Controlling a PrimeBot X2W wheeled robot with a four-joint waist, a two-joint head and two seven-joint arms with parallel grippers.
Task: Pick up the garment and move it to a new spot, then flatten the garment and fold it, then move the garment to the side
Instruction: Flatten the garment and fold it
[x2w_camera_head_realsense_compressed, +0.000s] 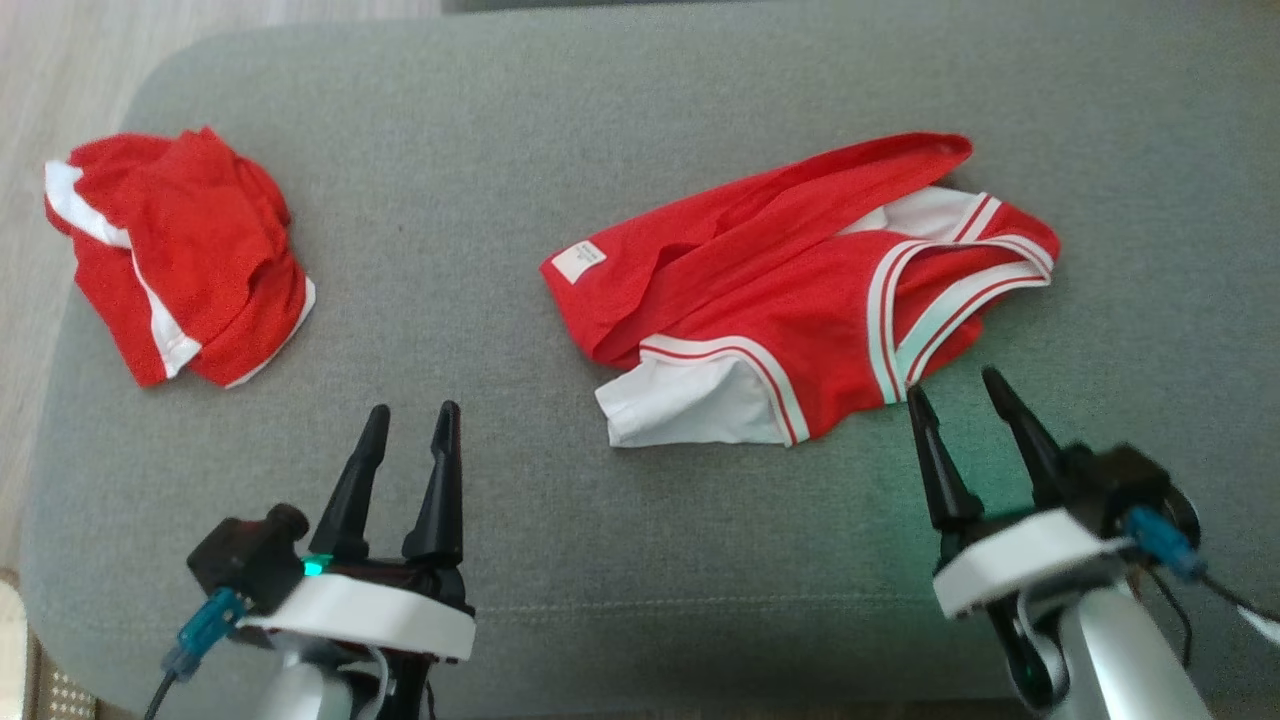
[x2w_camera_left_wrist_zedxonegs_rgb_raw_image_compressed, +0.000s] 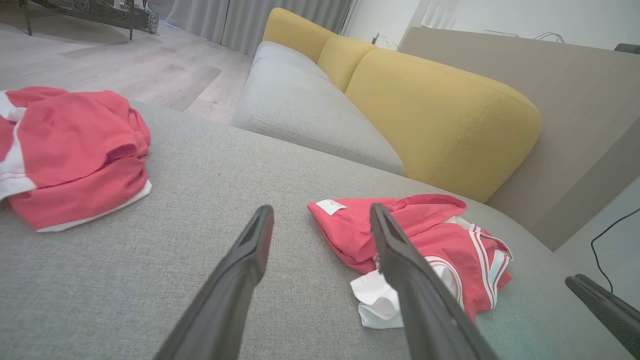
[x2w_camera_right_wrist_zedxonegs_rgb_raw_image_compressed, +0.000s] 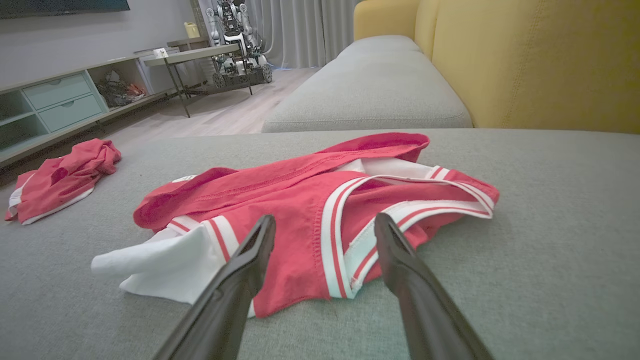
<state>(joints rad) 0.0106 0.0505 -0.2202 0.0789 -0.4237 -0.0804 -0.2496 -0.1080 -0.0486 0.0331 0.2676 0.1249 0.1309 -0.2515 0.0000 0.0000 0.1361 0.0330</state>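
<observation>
The crumpled red jersey (x2w_camera_head_realsense_compressed: 800, 290) lies right of centre on the grey sofa seat (x2w_camera_head_realsense_compressed: 500, 150), soft, light and limp, so it is likely best pinched at its white-striped trim (x2w_camera_head_realsense_compressed: 880, 330) just beyond the released right pincer (x2w_camera_head_realsense_compressed: 952, 382), while the left pincer (x2w_camera_head_realsense_compressed: 414, 408) gapes empty too.

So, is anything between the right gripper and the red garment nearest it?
Nothing visible. The right gripper, open, points at the striped near edge of the red garment, with only grey cushion around its tips. The other red bundle lies far to the left.
</observation>
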